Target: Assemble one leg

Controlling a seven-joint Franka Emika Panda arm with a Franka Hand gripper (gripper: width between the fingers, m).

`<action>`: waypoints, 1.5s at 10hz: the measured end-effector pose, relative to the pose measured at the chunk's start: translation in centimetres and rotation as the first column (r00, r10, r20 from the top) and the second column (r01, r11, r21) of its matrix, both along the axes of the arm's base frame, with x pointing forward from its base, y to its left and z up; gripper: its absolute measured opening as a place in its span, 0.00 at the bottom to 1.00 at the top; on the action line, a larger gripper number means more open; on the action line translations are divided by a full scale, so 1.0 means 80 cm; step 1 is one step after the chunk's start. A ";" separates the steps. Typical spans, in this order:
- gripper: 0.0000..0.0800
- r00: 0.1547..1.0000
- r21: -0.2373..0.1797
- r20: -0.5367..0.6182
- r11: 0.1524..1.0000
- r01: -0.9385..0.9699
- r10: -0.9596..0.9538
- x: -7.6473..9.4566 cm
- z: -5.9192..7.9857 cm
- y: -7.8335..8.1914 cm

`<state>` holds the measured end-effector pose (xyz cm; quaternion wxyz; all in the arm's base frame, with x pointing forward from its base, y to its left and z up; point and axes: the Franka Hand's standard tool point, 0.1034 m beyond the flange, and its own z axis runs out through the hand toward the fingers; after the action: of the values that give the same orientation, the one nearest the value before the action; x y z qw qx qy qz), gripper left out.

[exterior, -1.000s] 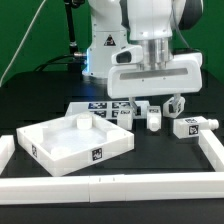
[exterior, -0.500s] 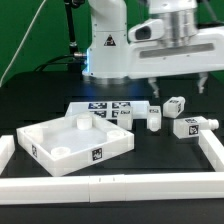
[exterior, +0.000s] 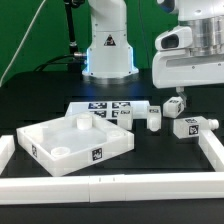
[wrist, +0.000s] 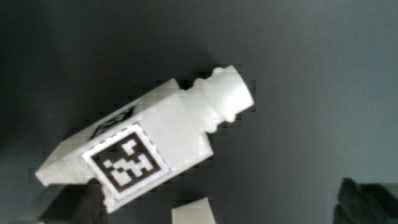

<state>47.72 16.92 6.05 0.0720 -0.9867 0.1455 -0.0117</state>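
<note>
Several small white legs with black-and-white tags lie on the black table: one point(exterior: 153, 118) beside the marker board, one point(exterior: 176, 104) further back, one point(exterior: 192, 126) on its side at the exterior view's right. My gripper point(exterior: 203, 88) hangs above the legs at the right, open and empty. One dark finger point(exterior: 180, 92) hangs just above the back leg, apart from it. The wrist view shows one tagged leg point(wrist: 151, 135) lying on the table beyond my gripper point(wrist: 217, 202). The jaws stand wide apart with nothing held between them.
The large white square tabletop point(exterior: 40, 140) with corner sockets lies at the exterior view's left. The marker board point(exterior: 105, 107) lies behind it. A white frame point(exterior: 110, 187) borders the table at the front and sides. The robot's base point(exterior: 108, 50) stands at the back.
My gripper has risen from low over the legs and moved toward the exterior view's right, staying open. The legs and the tabletop have not moved.
</note>
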 end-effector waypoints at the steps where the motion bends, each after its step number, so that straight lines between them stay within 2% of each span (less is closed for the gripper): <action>1: 0.81 1.000 0.000 -0.001 1.000 0.000 0.000 -0.001 -0.001 0.000; 3: 0.81 1.000 0.000 -0.002 1.000 0.001 -0.001 -0.001 -0.001 0.000; 5: 0.81 0.984 0.007 -0.040 0.985 0.175 -0.175 -0.005 -0.004 -0.003; 6: 0.81 0.971 0.023 -0.060 0.972 0.235 -0.233 0.001 -0.007 -0.009; 7: 0.81 0.984 0.034 -0.019 0.983 0.178 -0.178 0.011 -0.012 -0.021; 11: 0.81 1.000 0.022 0.009 0.999 -0.027 0.027 0.009 -0.013 -0.020; 13: 0.81 0.998 0.015 -0.005 0.998 -0.060 0.060 0.001 -0.020 -0.032; 15: 0.81 1.000 0.016 -0.024 1.000 0.011 -0.011 -0.008 -0.022 -0.023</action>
<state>47.10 15.11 4.33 0.0779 -0.9853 0.1517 0.0008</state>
